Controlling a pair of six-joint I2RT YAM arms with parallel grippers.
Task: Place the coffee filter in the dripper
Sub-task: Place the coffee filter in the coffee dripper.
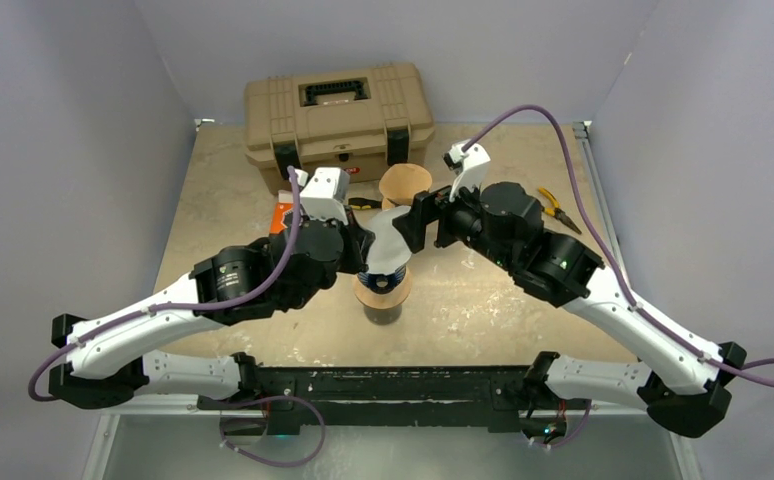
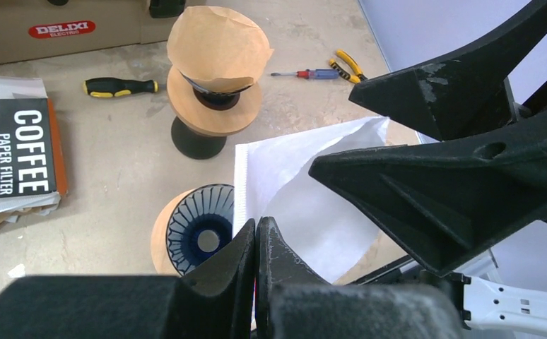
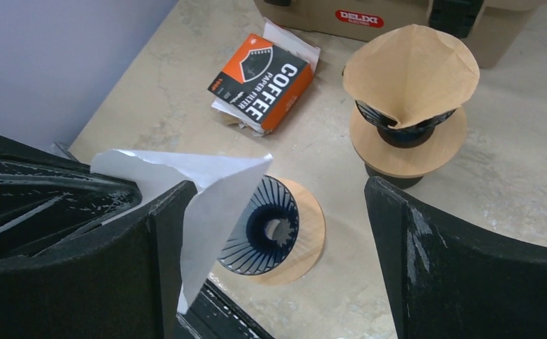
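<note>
Fingers of the left gripper (image 2: 256, 227) are clenched on the edge of the white filter (image 2: 306, 205), holding it in the air just above the empty dripper (image 2: 198, 232). The right gripper (image 3: 274, 194) is spread wide, one finger pressed against the paper. I cannot tell whether that finger sits inside the fold or only alongside it.

I judge the step to be opening the filter and lining it up. It has been lifted but not seated, and the ribbed cone below shows bare. Next I would need to part the flattened paper into a cone, bring its point over the dripper's hole, lower it, then let go.

From above, both arms reach in and meet over the middle of the bench (image 1: 483, 300). The left wrist points toward 3 o'clock and the right toward 9 o'clock, nearly nose to nose. At 12 o'clock from the empty dripper stands a second dripper (image 1: 405, 182) already lined with brown paper, which I must not confuse with my target.
</note>
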